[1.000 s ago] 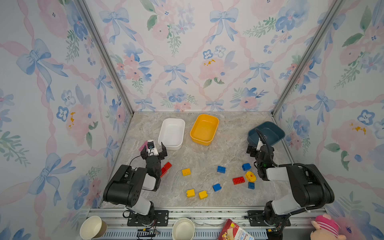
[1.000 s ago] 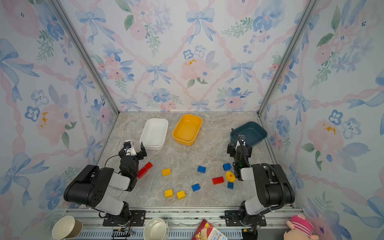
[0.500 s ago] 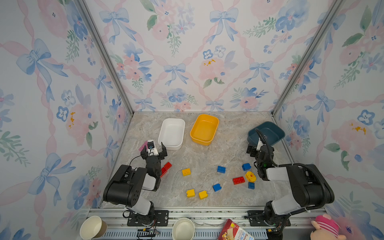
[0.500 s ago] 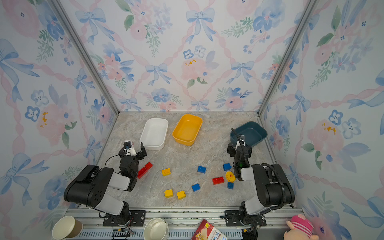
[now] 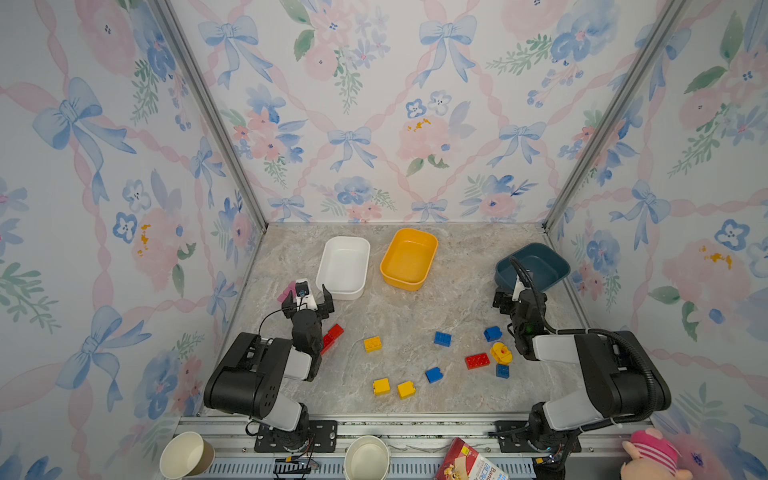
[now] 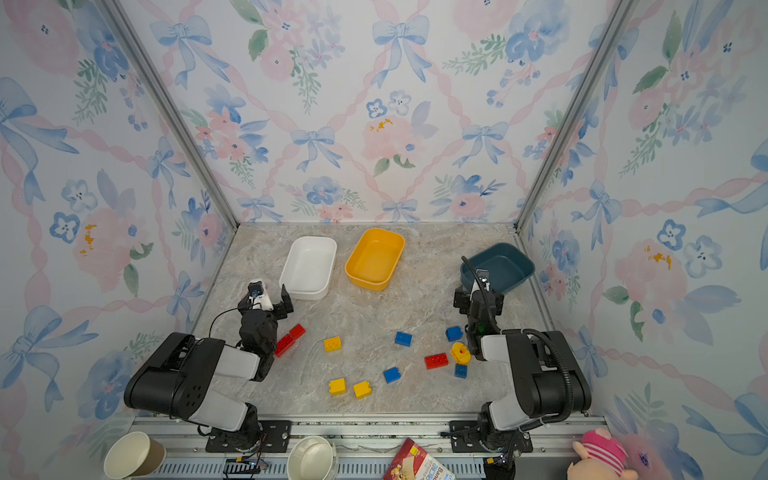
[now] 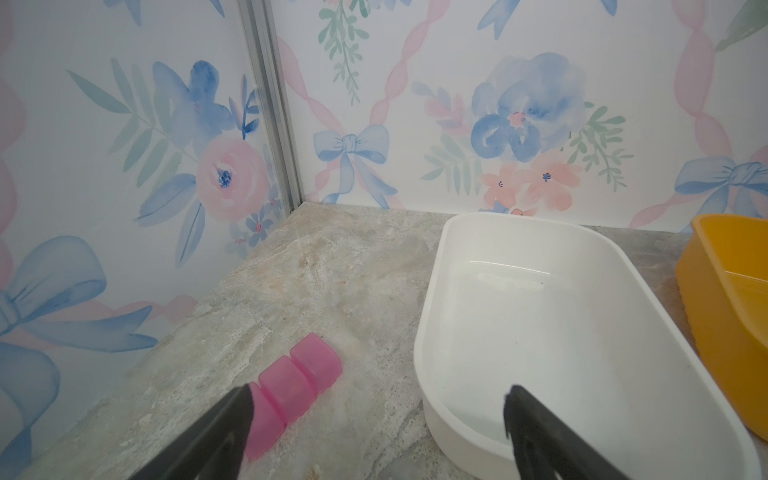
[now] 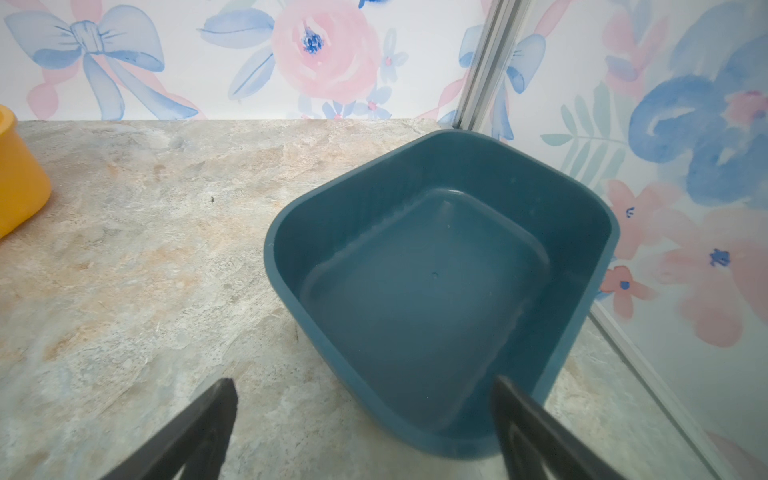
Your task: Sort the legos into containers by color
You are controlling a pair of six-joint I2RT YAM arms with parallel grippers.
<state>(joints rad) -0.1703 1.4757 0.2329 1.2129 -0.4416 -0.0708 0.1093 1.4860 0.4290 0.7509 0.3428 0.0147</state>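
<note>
The left gripper (image 5: 308, 301) stands wide open and empty at centre left of both top views, just before the near end of the white tub (image 5: 347, 239). In the left wrist view a pink block (image 7: 300, 377) lies by one finger (image 7: 232, 419); whether they touch I cannot tell. The right gripper (image 5: 518, 297), at centre right, is likewise spread wide with nothing in it, just before the teal tub (image 5: 540, 247). The yellow tub (image 5: 417, 232) sits between the other two, near the white one.

All legos lie on the table (image 5: 399, 316), outside the tubs, across the lower middle:
- two red ones (image 5: 332, 338) touching, partly under the left arm
- three yellow (image 5: 372, 344) (image 5: 381, 386) (image 5: 406, 390)
- two blue (image 5: 442, 338) (image 5: 434, 375)
- beside the right arm, a cluster of a blue (image 5: 493, 333), a rounded yellow (image 5: 500, 352), a red (image 5: 477, 360) and a small blue (image 5: 502, 370)
</note>
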